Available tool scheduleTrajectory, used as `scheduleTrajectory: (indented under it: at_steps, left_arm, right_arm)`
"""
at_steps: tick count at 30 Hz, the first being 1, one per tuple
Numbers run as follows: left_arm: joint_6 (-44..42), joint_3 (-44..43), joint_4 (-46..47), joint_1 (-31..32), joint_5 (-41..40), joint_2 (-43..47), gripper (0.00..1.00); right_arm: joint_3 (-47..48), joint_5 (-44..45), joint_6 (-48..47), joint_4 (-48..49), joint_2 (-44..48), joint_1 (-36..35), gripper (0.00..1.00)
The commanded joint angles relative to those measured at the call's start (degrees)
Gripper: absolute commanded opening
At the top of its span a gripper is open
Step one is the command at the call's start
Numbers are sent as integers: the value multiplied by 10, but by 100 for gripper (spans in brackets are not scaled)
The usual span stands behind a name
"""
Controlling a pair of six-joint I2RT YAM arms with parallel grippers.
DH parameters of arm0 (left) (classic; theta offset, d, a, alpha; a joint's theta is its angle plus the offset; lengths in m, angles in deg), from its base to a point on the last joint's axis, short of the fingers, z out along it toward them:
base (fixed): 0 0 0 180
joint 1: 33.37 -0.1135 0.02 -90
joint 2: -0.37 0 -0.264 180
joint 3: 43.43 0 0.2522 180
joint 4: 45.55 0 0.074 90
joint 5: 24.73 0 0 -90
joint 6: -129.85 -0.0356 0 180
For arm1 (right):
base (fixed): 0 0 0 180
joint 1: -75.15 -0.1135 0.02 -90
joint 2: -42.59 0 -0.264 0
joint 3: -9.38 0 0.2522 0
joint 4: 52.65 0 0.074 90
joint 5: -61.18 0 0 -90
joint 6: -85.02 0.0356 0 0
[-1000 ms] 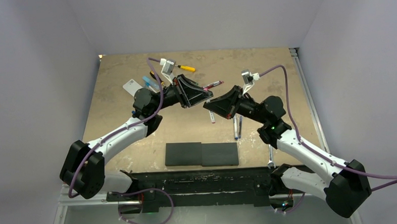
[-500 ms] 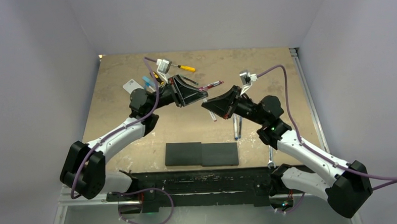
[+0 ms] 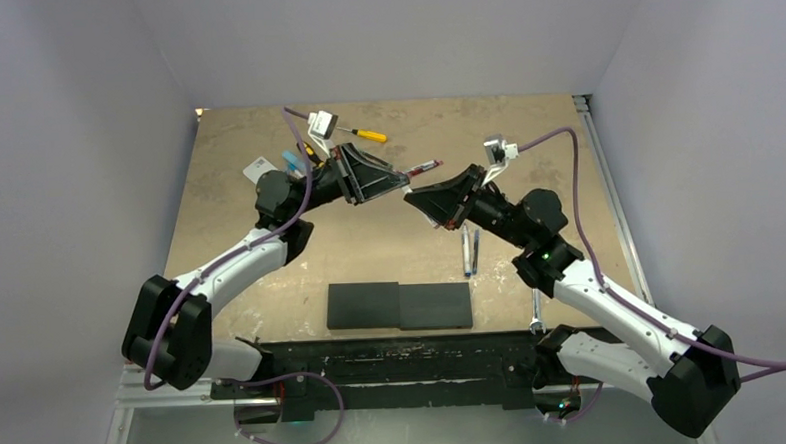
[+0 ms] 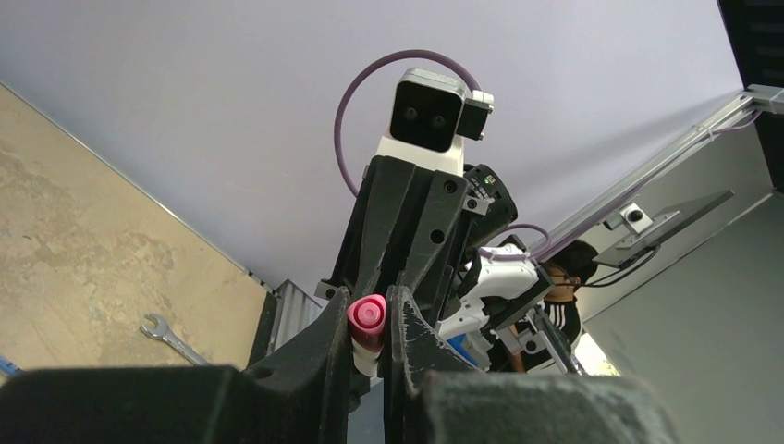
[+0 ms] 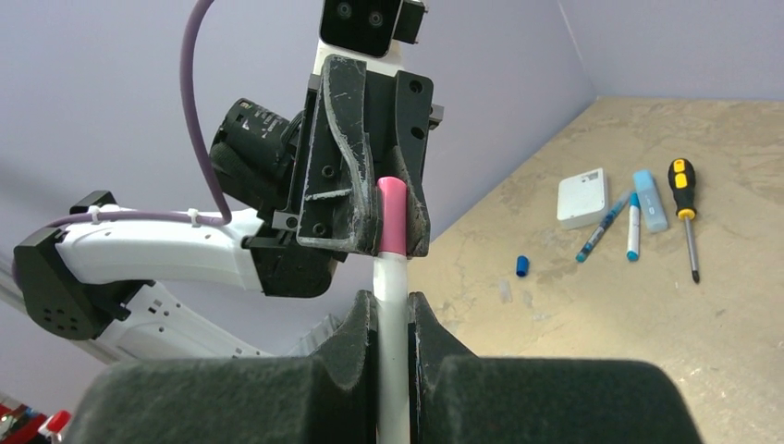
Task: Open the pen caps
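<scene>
Pink cap (image 5: 391, 217) held in mid-air above the middle of the tabletop (image 3: 370, 253), pinched between the left fingers (image 4: 398, 324). Right fingers (image 5: 362, 324) closed on the white barrel (image 5: 391, 282) just below it. Cap looks seated on the barrel, not yet parted.

Risks:
- A pull off the pen's axis could cock the cap and jam it, or bend the barrel.
- Barrel looks smooth and narrow; a hard tug could slide it through the right fingers instead of freeing the cap.
- A sudden release could send either piece down to the tabletop.

Pose: both arms lifted, forearms angled inward, wrists facing each other, fingertips nearly nose to nose with the pen bridging them.
</scene>
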State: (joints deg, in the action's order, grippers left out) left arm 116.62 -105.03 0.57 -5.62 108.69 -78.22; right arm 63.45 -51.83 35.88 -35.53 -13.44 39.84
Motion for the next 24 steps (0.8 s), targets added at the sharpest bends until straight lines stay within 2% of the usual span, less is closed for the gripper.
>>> scheduleTrajectory:
  at_steps: [1,8,16,24]
  left_arm:
    - [5,-75,73,-89,-182,12,0]
    - [-23,-109,22,-101,-193,9,0]
    - [-1,-102,2,-151,-216,9,0]
    - [-11,-148,-51,-170,-237,-1,0]
  right_arm:
    - [-9,-11,-27,-62,41,15,0]
    - [-4,-3,-26,-66,45,15,0]
    - [-1,15,-39,-97,64,16,0]
    - [1,20,-42,-110,74,14,0]
